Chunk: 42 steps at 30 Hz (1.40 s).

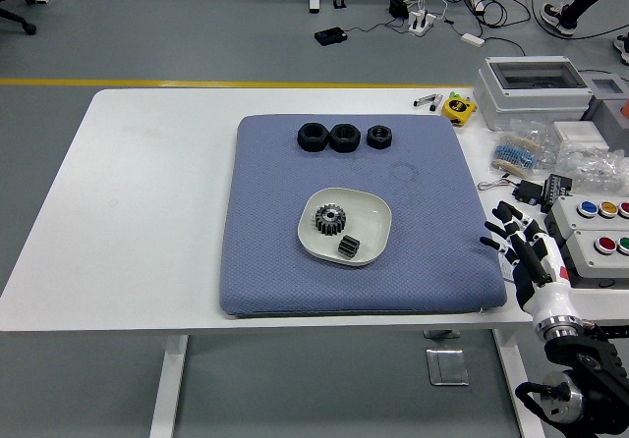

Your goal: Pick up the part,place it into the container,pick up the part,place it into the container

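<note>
Head view: gear (331, 221) (apparently metal) lies in dish (378, 214).

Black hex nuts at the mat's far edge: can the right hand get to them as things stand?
Probably yes. The open right hand sits by the blue mat's right edge, and nothing stands between it and the three black hex nuts; the white dish lies lower.

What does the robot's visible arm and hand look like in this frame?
Only the right arm shows, at the lower right corner. The right hand has black fingers with pale segments and a white back carrying a small red mark. A white and silver cylindrical wrist follows, then black forearm joints with round silver caps. A looped black cable is visible on it. The left arm is out of view.
</note>
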Tool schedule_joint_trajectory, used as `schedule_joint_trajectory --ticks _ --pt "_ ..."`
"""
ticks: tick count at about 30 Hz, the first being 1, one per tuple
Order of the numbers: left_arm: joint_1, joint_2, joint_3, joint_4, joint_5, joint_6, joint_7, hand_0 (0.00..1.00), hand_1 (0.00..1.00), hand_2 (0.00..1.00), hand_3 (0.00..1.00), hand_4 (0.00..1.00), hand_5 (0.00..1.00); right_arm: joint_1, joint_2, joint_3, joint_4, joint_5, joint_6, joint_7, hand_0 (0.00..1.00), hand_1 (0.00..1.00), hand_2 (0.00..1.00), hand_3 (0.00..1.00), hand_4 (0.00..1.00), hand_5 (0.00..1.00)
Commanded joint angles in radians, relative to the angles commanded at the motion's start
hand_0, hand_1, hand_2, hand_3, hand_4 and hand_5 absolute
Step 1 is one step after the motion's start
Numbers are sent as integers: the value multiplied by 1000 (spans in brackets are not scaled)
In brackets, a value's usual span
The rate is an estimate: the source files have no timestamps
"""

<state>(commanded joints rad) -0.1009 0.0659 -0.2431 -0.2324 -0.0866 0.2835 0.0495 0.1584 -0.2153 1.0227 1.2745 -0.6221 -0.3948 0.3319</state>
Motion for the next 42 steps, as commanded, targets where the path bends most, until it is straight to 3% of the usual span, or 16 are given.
schedule_joint_trajectory --ticks 42 --pt "-1 -2 6 0 -13 0 -2 616 587 653 594 573 588 4 10 -8 -9 4 6 9 638 701 778 712 949 591"
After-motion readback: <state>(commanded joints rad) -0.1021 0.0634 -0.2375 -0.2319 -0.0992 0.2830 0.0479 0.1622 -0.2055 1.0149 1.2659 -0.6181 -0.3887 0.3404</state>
